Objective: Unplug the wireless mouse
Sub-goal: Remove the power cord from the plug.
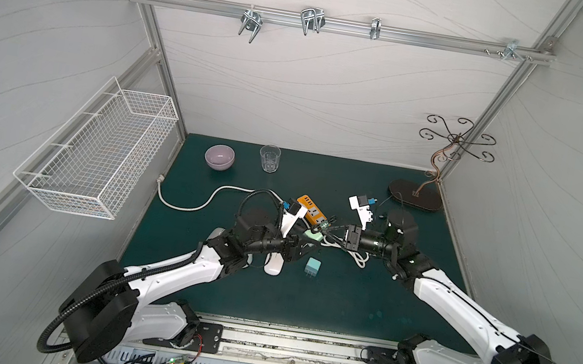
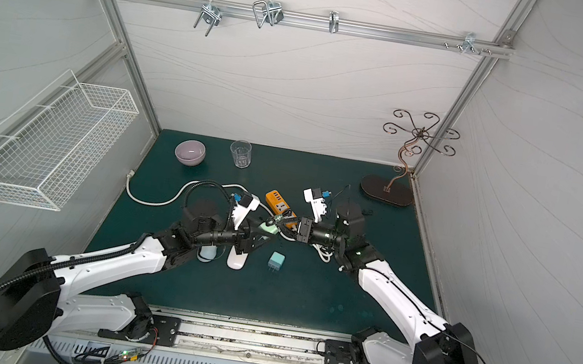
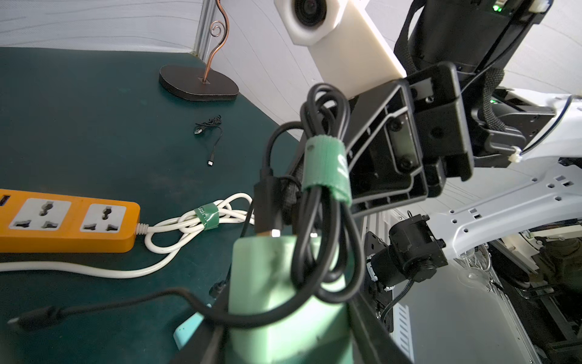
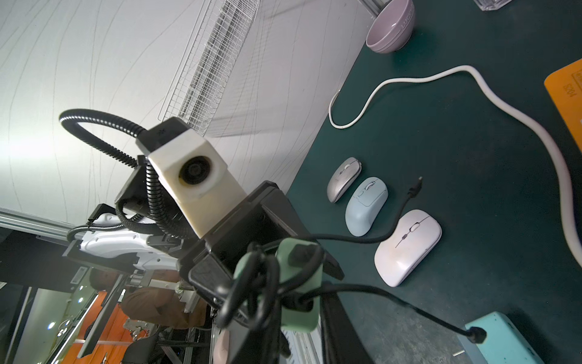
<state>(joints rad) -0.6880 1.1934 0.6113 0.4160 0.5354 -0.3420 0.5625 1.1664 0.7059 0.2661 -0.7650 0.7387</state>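
1. Above mid-mat [image 1: 343,298], left gripper [image 1: 302,242] pinches green adapter [image 3: 277,283], USB plug [image 3: 267,205] seated; a weak hold lets it twist out.
2. Beside the plug, right gripper [image 1: 335,231] has its jaws hidden by cable bundle [image 3: 324,220]. Cannot tell the grip; may snag loops.
3. On the mat, white mouse [image 4: 407,247]; loose cable end [image 4: 415,187] nearby could sweep it.

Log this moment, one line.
left end effector: holds pale green charger block | right end effector: at green-strapped black cable bundle plugged into block, grip unclear | white mouse: lying flat, no cable
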